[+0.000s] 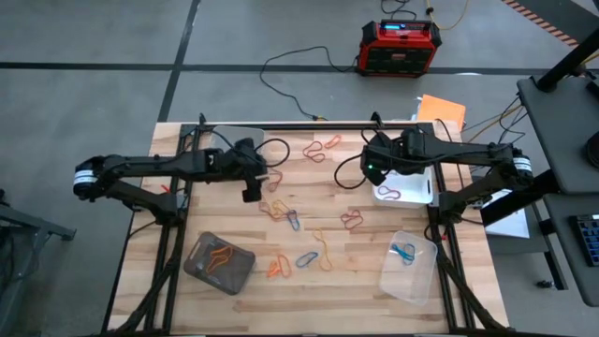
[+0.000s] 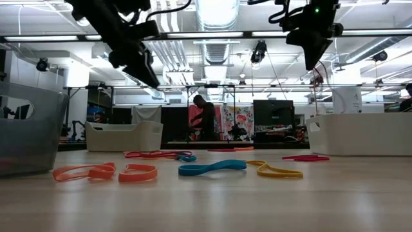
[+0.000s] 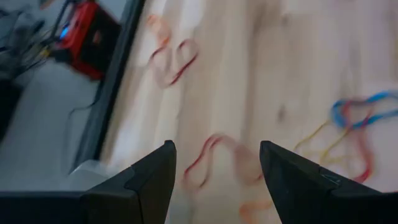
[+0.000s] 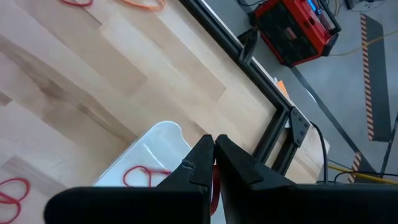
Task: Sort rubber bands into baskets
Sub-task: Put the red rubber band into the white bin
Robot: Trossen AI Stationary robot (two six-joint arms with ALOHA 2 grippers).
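A robotics lab: a wooden desk on a grey concrete floor, strip lights overhead (a person stands beyond).

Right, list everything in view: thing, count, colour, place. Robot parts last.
Table: one, pale wood, under both arms.
Grey tub: one, smoky, near left corner, orange bands inside.
Clear tub: one, near right corner, blue band inside.
White tub: one, right edge under the right arm, red band inside.
Second clear tub: one, far left, partly under the left arm.
Loose rubber bands: many, red, orange, yellow, blue, across the table's middle.
Red-and-black box: one, on the floor beyond the table.
Left hand: open, above the loose bands.
Right hand: shut, above the white tub.
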